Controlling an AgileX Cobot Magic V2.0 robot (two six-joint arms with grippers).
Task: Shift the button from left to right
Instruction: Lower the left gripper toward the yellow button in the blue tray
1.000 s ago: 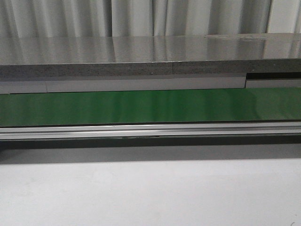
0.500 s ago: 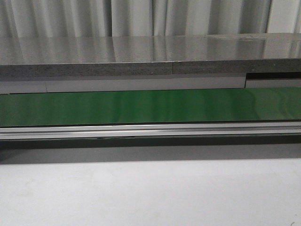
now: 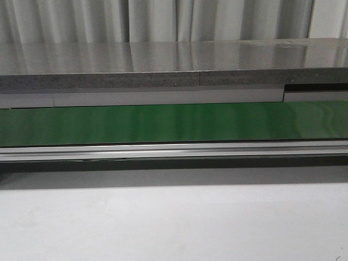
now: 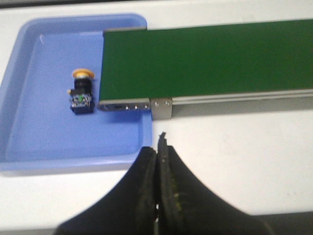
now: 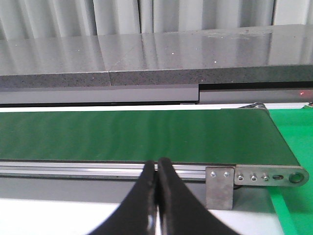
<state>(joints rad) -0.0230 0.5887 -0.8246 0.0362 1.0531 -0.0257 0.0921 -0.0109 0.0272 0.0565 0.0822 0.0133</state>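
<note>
**Button lying in the blue tray, both arms empty-handed**

The small push-button with a round yellow-orange head and a dark boxy body (image 4: 81, 94) lies on its side in the shallow light-blue plastic tray (image 4: 29, 132), close beside the end of the long green conveyor belt (image 4: 205, 58) but not touching it as far as I can see. A spot of green shows on its dark body. The tray sits on the white desk (image 4: 234, 152), and the belt's end reaches over the tray's edge, with a small silver metal bracket (image 4: 162, 108) fixed at the corner of the belt's frame.

The left gripper (image 4: 157, 156) hangs above the white desk, just beside the tray's near rim, its black jaws pressed together with nothing between them. The button is apart from it, further into the tray.

The right gripper (image 5: 156, 169) is at the belt's other end, its black jaws likewise pressed together and holding nothing. Past that end lies a bright green surface (image 5: 293, 142).

From the front, the belt (image 3: 174, 122) runs the whole width, with an aluminium rail (image 3: 174, 150) along its near edge, a grey speckled stone-like counter (image 3: 163, 65) behind it, and pale pleated curtains (image 3: 152, 19) at the back. Neither arm nor the button shows there.
</note>
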